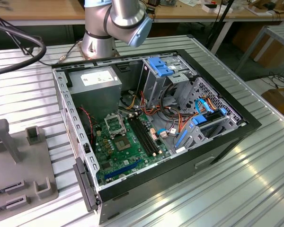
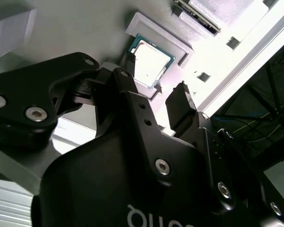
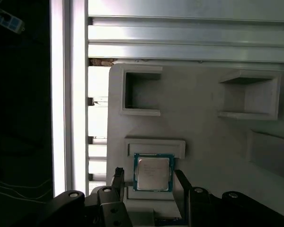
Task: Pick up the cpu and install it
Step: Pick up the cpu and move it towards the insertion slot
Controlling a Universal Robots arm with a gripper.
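Two fingers (image 3: 181, 184): black, belonging to the gripper (image 3: 149, 178), spread apart and released, gripping nothing, one on each side of the cpu.
Cpu (image 3: 154, 172): between the fingertips in both wrist views; a thin, flat square with a silver-grey metal face and a narrow green border, lying level.
Recess (image 3: 155, 147): shallow, square and raised-rimmed, directly under the gripper, with the cpu in it.
Holder (image 3: 203, 142): pale grey matte block, plastic by its look, spreading out from the fingertips and carrying the recess.
Pockets (image 3: 142, 92): two deeper square wells with straight walls, moulded into the holder beyond the cpu.
Table (image 3: 180, 42): ribbed, shiny metal slats past the holder's far edge.
Arm (image 1: 118, 19): silver joints with a light blue cap, in the exterior view.
Computer case (image 1: 156, 189): black, lying open on the table in the exterior view; inside are a green motherboard (image 1: 128, 151), a square metal-framed socket (image 1: 114, 125), a grey power supply (image 1: 94, 85), blue-tabbed drive bays (image 1: 161, 66) and loose coloured cables.
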